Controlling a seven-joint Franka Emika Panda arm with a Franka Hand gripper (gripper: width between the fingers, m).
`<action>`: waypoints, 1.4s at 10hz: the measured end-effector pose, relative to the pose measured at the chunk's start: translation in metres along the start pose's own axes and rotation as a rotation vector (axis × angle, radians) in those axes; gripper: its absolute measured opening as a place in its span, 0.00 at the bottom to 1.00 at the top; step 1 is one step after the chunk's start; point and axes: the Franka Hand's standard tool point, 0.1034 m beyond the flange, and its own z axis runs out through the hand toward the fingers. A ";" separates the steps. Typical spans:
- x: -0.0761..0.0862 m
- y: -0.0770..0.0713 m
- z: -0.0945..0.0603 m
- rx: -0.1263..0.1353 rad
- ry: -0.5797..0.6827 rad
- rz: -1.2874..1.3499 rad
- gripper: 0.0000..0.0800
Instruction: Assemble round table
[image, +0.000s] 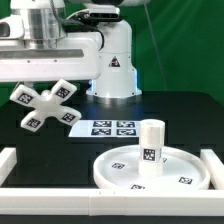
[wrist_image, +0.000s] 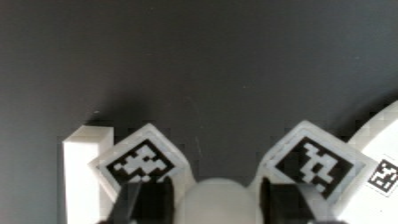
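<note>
Large round rimmed disc (image: 105, 172) of smooth white plastic, flat on the matte black table (image: 60, 150), square tags on its face. Upright on the disc's middle, short cylindrical leg (image: 151, 146), white, tagged on its side. Well apart from the disc, toward the exterior view's left, small cross-shaped base (image: 45, 105): four flat white arms, each with a black-and-white tag, pinched at the hub by the narrow-set jaws of the gripper (wrist_image: 205, 205), dark fingers (wrist_image: 135, 205) either side. Between base and disc, thin flat marker board (image: 112, 128). Just beside the disc, exterior view's right, white border rail (image: 217, 160)
</note>
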 end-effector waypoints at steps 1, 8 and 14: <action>0.017 0.000 0.001 -0.009 0.013 0.001 0.28; 0.044 0.005 -0.002 -0.057 0.063 -0.053 0.28; 0.070 0.002 -0.001 -0.190 0.339 -0.045 0.28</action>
